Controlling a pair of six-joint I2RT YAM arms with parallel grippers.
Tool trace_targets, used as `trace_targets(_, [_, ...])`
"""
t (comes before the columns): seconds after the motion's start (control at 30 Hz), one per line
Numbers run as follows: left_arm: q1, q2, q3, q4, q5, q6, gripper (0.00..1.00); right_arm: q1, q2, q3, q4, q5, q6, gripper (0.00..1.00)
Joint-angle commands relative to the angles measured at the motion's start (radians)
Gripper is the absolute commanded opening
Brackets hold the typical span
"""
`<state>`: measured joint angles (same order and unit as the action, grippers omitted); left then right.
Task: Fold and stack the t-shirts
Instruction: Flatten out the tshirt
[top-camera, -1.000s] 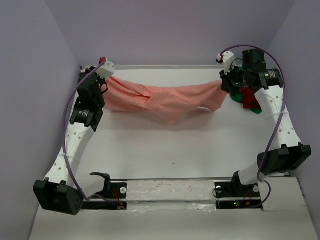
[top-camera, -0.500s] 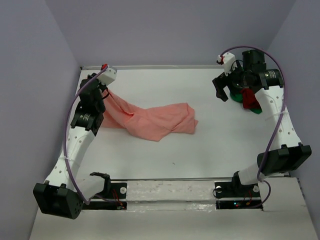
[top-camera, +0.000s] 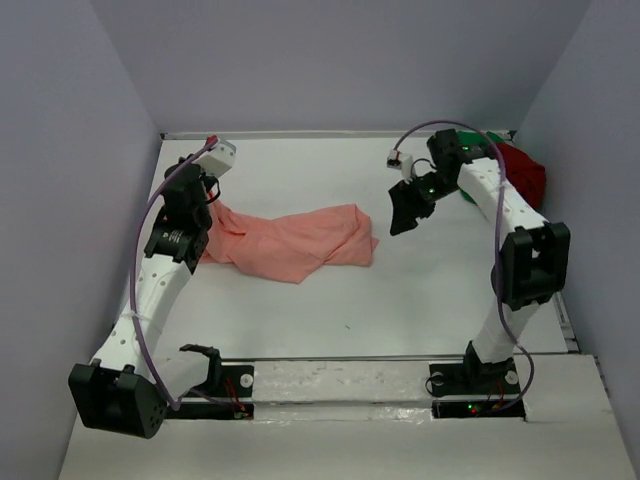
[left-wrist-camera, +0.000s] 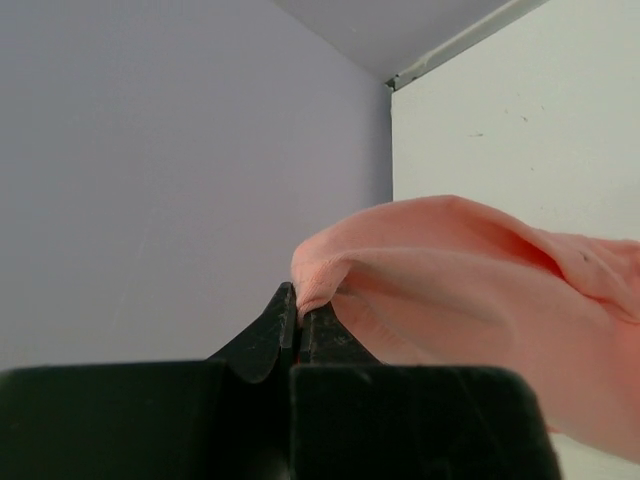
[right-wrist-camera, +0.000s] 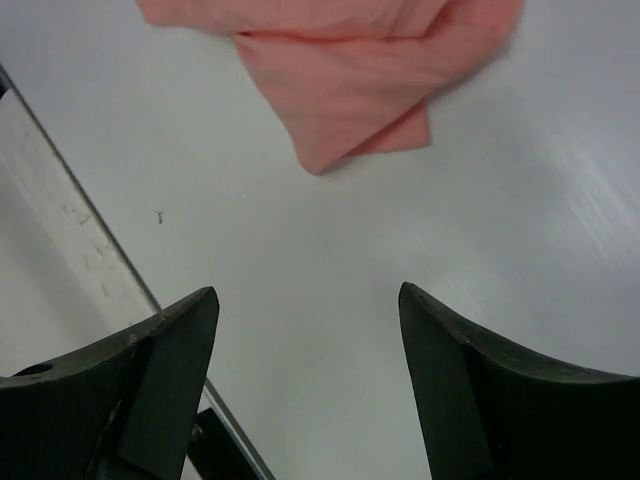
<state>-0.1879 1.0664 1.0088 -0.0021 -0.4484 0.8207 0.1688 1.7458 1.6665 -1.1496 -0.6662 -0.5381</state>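
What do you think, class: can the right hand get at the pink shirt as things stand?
Probably yes: the right hand hangs open beside the pink shirt, only bare table between.

No legible text, label, brand, number or sign anywhere: none on the salmon-pink t-shirt (top-camera: 290, 245), none on the table (top-camera: 330, 295), none on the white arm links (top-camera: 160, 285), none on the plain walls (top-camera: 330, 60).

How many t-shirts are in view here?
3. The pink shirt lies crumpled at mid-table, one end pinched in the left gripper; the red shirt and green shirt are heaped in the far right corner, the green mostly hidden.
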Motion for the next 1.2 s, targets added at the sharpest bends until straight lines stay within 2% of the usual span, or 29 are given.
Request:
trace_targets(0.0, [0.002,-0.029,-0.033,0.005,-0.001,-0.025,0.00,0.131,0.110,-0.051,-0.003,-0.132,-0.011,0.77])
trace_targets(0.17, [0.001,-0.020,-0.064,0.004,0.004,-0.055,0.00,0.257,0.263,0.028,-0.033,-0.105,-0.020,0.75])
trace_targets(0.37, [-0.001,-0.006,-0.081,0.004,0.005,-0.075,0.00,0.382,0.408,0.266,-0.120,-0.081,-0.016,0.74])
trace_targets(0.6, [-0.002,0.009,-0.084,0.004,0.010,-0.087,0.00,0.426,0.532,0.446,-0.125,-0.056,0.006,0.75])
trace_targets(0.7, [-0.001,0.010,-0.096,0.004,0.013,-0.092,0.00,0.448,0.547,0.444,-0.061,0.003,0.010,0.76])
trace_targets(0.8, [-0.001,0.015,-0.111,0.010,0.011,-0.092,0.00,0.485,0.520,0.366,0.062,0.135,0.026,0.79])
trace_targets(0.9, [-0.001,0.018,-0.128,0.014,0.013,-0.100,0.00,0.511,0.511,0.326,0.131,0.192,0.023,0.80])
trace_targets(1.17, [-0.002,0.032,-0.151,0.031,0.014,-0.114,0.00,0.566,0.560,0.377,0.179,0.269,0.027,0.80])
